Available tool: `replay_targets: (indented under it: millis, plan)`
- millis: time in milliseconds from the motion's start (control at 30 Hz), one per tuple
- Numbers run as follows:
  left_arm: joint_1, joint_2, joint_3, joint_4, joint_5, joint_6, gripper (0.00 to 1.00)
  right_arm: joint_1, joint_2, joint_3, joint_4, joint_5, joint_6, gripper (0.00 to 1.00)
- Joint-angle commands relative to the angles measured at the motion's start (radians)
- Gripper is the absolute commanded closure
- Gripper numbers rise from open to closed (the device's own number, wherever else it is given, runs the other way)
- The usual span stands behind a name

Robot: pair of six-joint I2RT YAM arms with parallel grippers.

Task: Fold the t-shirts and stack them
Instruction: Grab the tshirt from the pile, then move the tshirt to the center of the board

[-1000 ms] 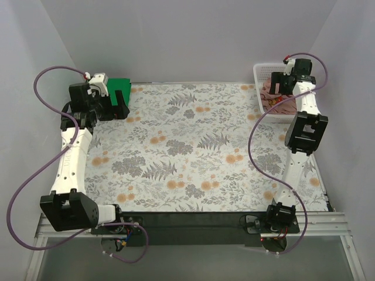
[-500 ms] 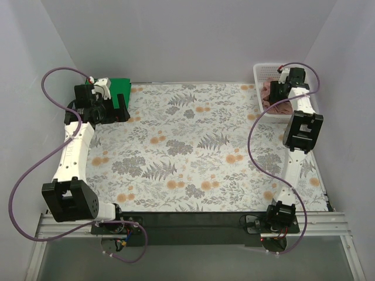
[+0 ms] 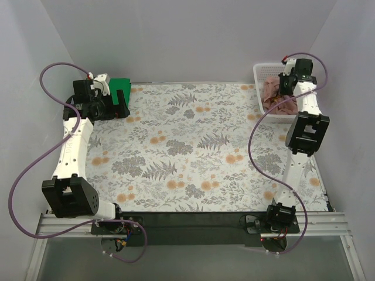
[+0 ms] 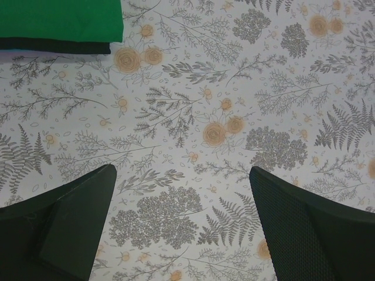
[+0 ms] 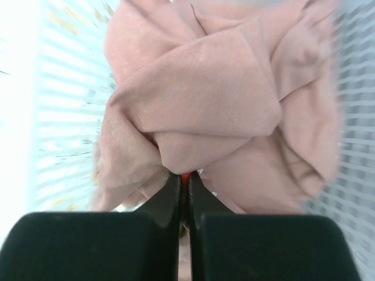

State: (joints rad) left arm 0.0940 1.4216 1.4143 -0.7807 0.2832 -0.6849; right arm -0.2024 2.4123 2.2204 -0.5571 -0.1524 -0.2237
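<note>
pale walls close in a table under a floral table cloth. the left gripper hangs spread wide over the pattern, with the folded green t-shirt ahead of its left finger, lying on a dark folded shirt. the right gripper is pinched tight on a fold of the pink-brown t-shirt, which is bunched at its tips inside the white basket.

I work over a table draped in a floral cloth, with plain pale walls closing in on the left, far and right. Light is soft, even.
</note>
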Motion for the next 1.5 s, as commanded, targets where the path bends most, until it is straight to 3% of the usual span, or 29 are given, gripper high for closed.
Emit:
replay_targets:
  millis: [0, 300, 500, 633, 833, 1000, 1200, 1300, 1333, 1367, 1467]
  plan:
    - [-0.002, -0.018, 0.031, -0.012, 0.030, -0.016, 0.02, -0.005, -0.266, 0.031, 0.029, -0.050, 0.007, 0.99]
    - [-0.002, -0.064, 0.017, 0.011, 0.033, -0.019, 0.02, -0.005, -0.511, 0.074, 0.088, -0.062, 0.066, 0.99]
    - [-0.002, -0.084, 0.002, 0.014, 0.020, -0.021, 0.02, -0.002, -0.671, 0.074, 0.166, -0.183, 0.165, 0.99]
    - [-0.002, -0.096, 0.002, 0.015, 0.027, -0.027, 0.02, 0.020, -0.760, 0.044, 0.233, -0.355, 0.216, 0.99]
    - [-0.002, -0.101, 0.012, 0.012, 0.034, -0.045, 0.02, 0.147, -0.975, -0.187, 0.372, -0.454, 0.227, 0.99]
    - [-0.002, -0.127, 0.002, 0.014, 0.045, -0.058, 0.02, 0.360, -1.137, -0.382, 0.370, -0.386, 0.048, 0.99]
    - [-0.002, -0.162, -0.047, 0.012, 0.076, -0.051, 0.02, 0.489, -1.248, -0.681, 0.332, -0.338, 0.038, 0.99]
    - [0.000, -0.176, -0.066, 0.008, 0.121, -0.033, 0.02, 0.535, -1.272, -0.877, 0.316, -0.427, 0.093, 0.51]
    - [-0.002, -0.181, -0.074, 0.008, 0.138, -0.025, 0.02, 0.535, -1.279, -0.918, 0.312, -0.458, 0.105, 0.09]
    - [-0.002, -0.182, -0.081, 0.006, 0.157, -0.018, 0.02, 0.535, -1.288, -0.958, 0.306, -0.473, 0.104, 0.02]
    - [-0.002, -0.182, -0.097, -0.017, 0.255, 0.024, 0.02, 0.537, -1.280, -1.012, 0.217, -0.444, 0.036, 0.02]
